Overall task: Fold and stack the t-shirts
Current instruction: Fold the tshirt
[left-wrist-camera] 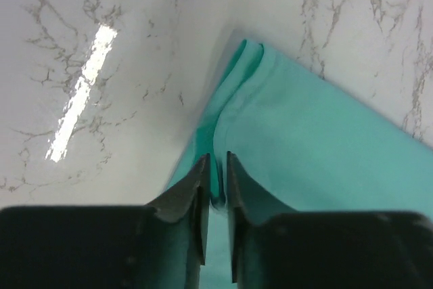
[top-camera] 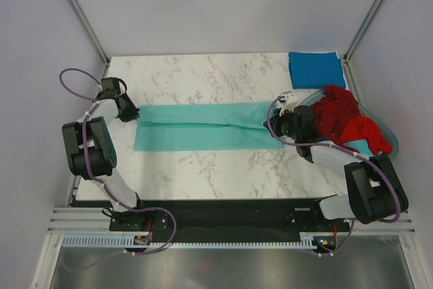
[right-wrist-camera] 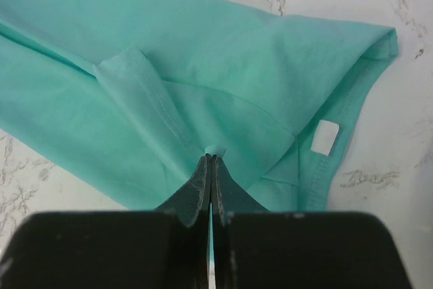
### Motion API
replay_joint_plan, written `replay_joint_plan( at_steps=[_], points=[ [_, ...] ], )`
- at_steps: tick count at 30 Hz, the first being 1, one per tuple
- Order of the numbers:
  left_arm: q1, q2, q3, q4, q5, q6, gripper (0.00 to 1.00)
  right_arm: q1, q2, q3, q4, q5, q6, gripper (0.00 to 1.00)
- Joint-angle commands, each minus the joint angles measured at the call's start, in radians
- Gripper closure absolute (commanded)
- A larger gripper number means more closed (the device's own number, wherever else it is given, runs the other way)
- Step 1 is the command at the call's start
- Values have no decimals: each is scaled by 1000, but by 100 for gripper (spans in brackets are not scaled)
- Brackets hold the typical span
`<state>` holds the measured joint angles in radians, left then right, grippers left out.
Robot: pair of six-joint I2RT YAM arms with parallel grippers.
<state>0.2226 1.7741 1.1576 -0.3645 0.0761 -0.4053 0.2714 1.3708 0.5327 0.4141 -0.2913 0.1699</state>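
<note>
A light teal-green t-shirt (top-camera: pixel 203 126) lies as a long folded strip across the middle of the marble table. My left gripper (top-camera: pixel 130 114) is shut on its left end; a fold of teal cloth (left-wrist-camera: pixel 218 181) sits pinched between the fingers. My right gripper (top-camera: pixel 274 125) is shut on its right end, near the collar and the white label (right-wrist-camera: pixel 325 137); a small nub of cloth (right-wrist-camera: pixel 214 148) shows at the tips. A folded blue t-shirt (top-camera: pixel 316 69) lies at the far right corner. Crumpled red t-shirts (top-camera: pixel 344 118) lie in the basket.
A translucent blue-grey oval basket (top-camera: pixel 384 128) stands at the table's right edge, behind my right arm. White walls and metal posts close the table's sides and back. Bare marble (top-camera: pixel 203 72) lies beyond the teal strip.
</note>
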Motion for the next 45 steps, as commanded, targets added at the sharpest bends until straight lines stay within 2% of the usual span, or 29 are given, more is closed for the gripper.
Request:
replay_joint_plan(
  at_steps=[1,3,5,7,9,14,20,26,30,34,38,40,45],
  points=[
    [0,-14,-15,15,-73,46,73,2,-13,53,-113,-6,-27,100],
    [0,-42,-7,13,-75,42,65,2,2,59,-136,-35,-20,97],
    [0,-62,1,10,-73,30,62,2,11,66,-152,-52,-9,89],
    [1,-88,2,4,-75,11,59,0,22,81,-198,-66,-1,86],
    [-8,-110,-6,6,-65,-1,58,0,21,92,-254,-72,0,78],
    [-51,-121,-3,16,52,-17,58,2,16,164,-369,-45,63,70],
    [-65,-13,21,16,145,-33,59,37,112,234,-298,-36,115,65],
    [-66,56,-1,13,76,-36,59,51,246,294,-350,-28,88,70],
    [-66,77,13,12,31,-32,58,49,248,257,-348,13,66,70],
    [-66,59,31,6,19,-27,57,49,241,280,-391,34,30,69],
    [-66,-10,65,1,48,-23,56,51,226,341,-437,-58,-1,66],
    [-66,-39,76,-5,88,-35,55,51,237,384,-443,-133,-21,61],
    [-81,-76,39,-2,198,-72,54,74,326,490,-475,-178,-108,55]
  ],
)
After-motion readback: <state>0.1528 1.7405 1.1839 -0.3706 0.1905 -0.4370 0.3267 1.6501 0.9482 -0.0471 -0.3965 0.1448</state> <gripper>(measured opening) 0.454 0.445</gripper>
